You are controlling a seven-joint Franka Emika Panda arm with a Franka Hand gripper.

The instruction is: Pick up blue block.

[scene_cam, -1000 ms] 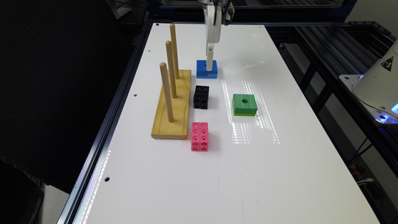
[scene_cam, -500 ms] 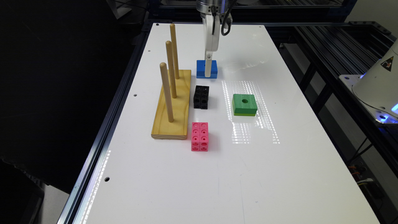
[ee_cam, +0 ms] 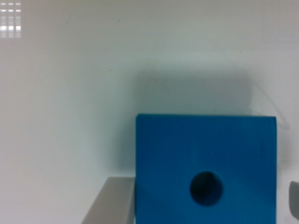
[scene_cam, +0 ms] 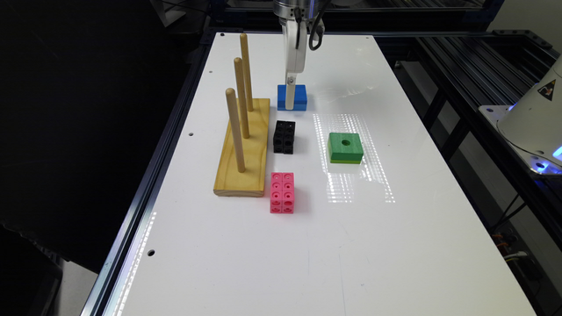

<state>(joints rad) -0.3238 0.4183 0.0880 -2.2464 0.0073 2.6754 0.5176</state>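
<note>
blue block (scene_cam: 292,97) far on bench (scene_cam: 351,245), beyond black cubes (scene_cam: 284,136) | claw (ee_cam: 198,205) spread, fingers flanking block, nothing gripped | we'd centre on it, close squarely, then lift straight

In the wrist view the blue block (ee_cam: 205,154) is cut off by the picture's edge, so you cannot see its near side, and the whole picture is soft and blurred. You get just a grey sliver of one finger (ee_cam: 110,203) touching one flank of the block and a small dark bit at the opposite edge. In the exterior view the tool (scene_cam: 290,103) stands in front of the block (scene_cam: 299,97) and hides its middle and its hole, and the arm above is cropped by the frame.
</note>
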